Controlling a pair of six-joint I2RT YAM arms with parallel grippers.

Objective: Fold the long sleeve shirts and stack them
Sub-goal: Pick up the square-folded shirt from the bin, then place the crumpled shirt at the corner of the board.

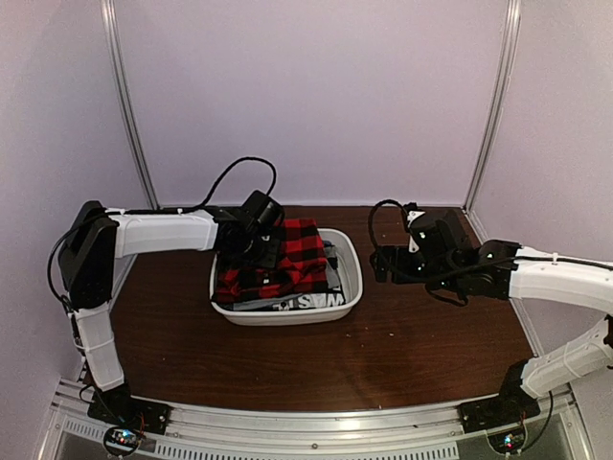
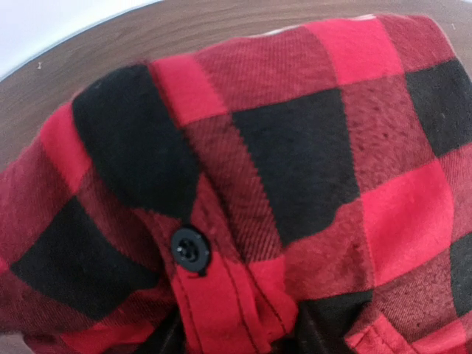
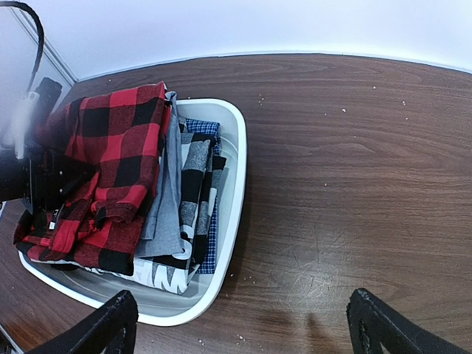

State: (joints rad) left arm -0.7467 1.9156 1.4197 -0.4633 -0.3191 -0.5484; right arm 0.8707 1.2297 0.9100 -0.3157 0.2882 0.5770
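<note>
A red-and-black buffalo-check flannel shirt lies bunched on top of a pile of clothes in a white bin. My left gripper is down in the bin at the shirt's left side. In the left wrist view the shirt fills the frame, with a black button on the placket and cloth gathered at the bottom centre; the fingers are hidden, and the jaws are still closing on the cloth. My right gripper hovers open and empty over the table right of the bin, its fingertips wide apart.
Under the flannel shirt are a grey garment, a black-and-grey checked one and a blue checked one. Brown table lies right of and in front of the bin. Walls close the back and sides.
</note>
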